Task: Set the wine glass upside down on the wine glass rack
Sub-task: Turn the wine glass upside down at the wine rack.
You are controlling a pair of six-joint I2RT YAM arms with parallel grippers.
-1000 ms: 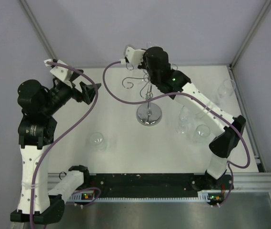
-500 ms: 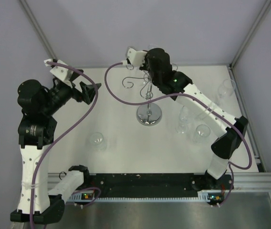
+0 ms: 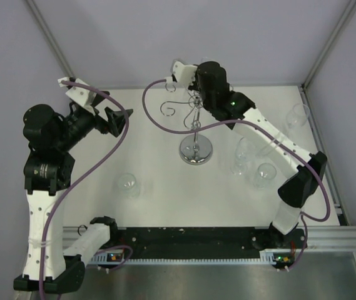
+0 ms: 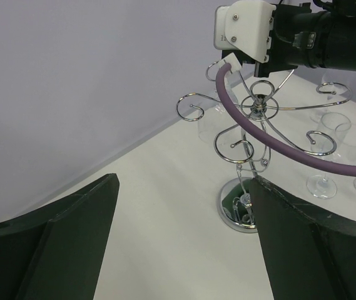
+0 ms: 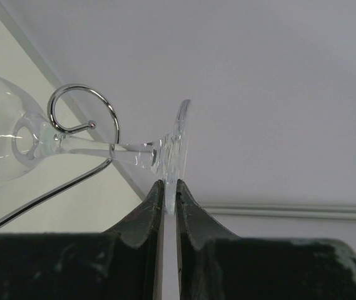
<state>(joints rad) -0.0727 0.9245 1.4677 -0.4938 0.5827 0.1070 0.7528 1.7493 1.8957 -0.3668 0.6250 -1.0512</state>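
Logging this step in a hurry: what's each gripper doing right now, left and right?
Left gripper: open, holding nothing.
Right gripper: shut on the round foot of the clear stemmed wine glass.

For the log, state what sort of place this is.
Probably a lab robot test cell: left arm and right arm bolted to a rail, white table boxed by plain panels.

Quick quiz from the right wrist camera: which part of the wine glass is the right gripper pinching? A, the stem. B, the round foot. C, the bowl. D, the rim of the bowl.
B: the right gripper is closed on the edge of the round foot of the wine glass, whose stem runs off to the left past a curl of the wine glass rack.
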